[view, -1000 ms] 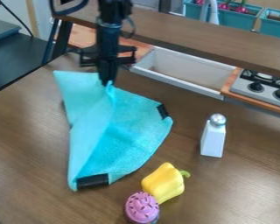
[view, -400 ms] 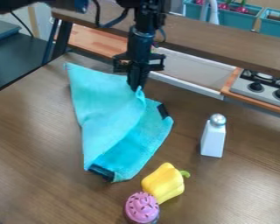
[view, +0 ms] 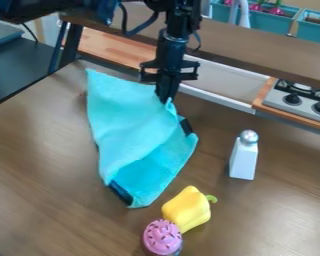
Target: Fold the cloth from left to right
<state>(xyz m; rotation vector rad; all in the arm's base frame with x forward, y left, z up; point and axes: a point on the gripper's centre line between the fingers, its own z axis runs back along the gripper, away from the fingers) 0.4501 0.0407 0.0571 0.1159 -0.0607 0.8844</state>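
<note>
A brown table (view: 42, 165) spreads beneath a partly folded cloth, while a brown ledge (view: 263, 52) crosses the scene's upper right. A black surface (view: 22, 72) stands beyond the table's far left edge. A black robot arm (view: 62, 6) enters at the upper left, its last section hanging down over the table's far side.

The cloth (view: 132, 130), turquoise, lies on the table left of center, with a paler layer spread over a brighter 1 that shows at the lower right. The layer's edge slants from near the top down toward the lower left, and 2 black patches mark the cloth, 1 at its right edge (view: 185, 126) and 1 at its lower end (view: 120, 193).

Behind it sits a pale sink (view: 219, 85), partly under the ledge, with a wooden counter (view: 109, 45) to its left and a stove (view: 296, 95) with black knobs to its right. Teal planters (view: 263, 20) line the background.

The gripper (view: 166, 99) points straight down at the cloth's upper right edge, its jaws clamped on a raised pinch of fabric. To the right, a white shaker (view: 243, 160) with a silver top stands upright. Nearer the camera, a yellow pepper (view: 187, 207) lies just beside a pink-topped cupcake (view: 162, 237).
</note>
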